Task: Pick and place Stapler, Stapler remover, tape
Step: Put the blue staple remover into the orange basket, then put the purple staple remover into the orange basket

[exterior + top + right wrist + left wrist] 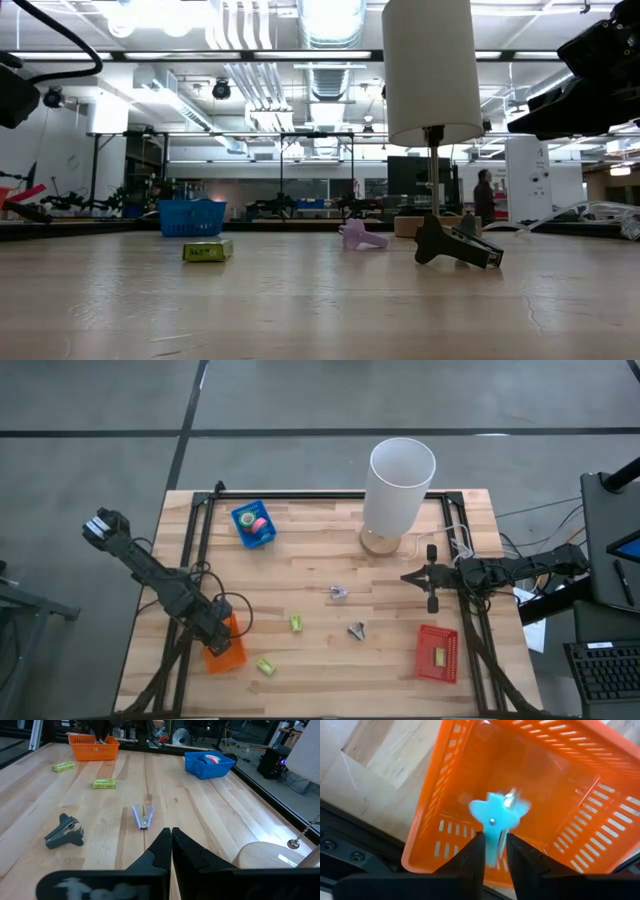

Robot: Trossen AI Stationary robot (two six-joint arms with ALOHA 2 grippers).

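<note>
So, left gripper (492,851) over the orange basket (450,800)
Fingers opening on a blue staple remover (496,815), handle end in the fingers, jaws pointing down into it.

- Wooden plank table (310,650) under me, pale butcher-block, dark metal frame (300,495) along its edges.
- Grey concrete floor (100,420) around the table, dark seam lines crossing it.
- White lamp shade (400,485) on a round wooden base (378,543) at the far edge.
- Keyboard (605,670) and dark equipment off my right side.
- Behind: open workshop hall, exposed ceiling ducts (330,70), bright strip lights (330,15), racks and benches.
- A person (484,196) stands far back.
</note>
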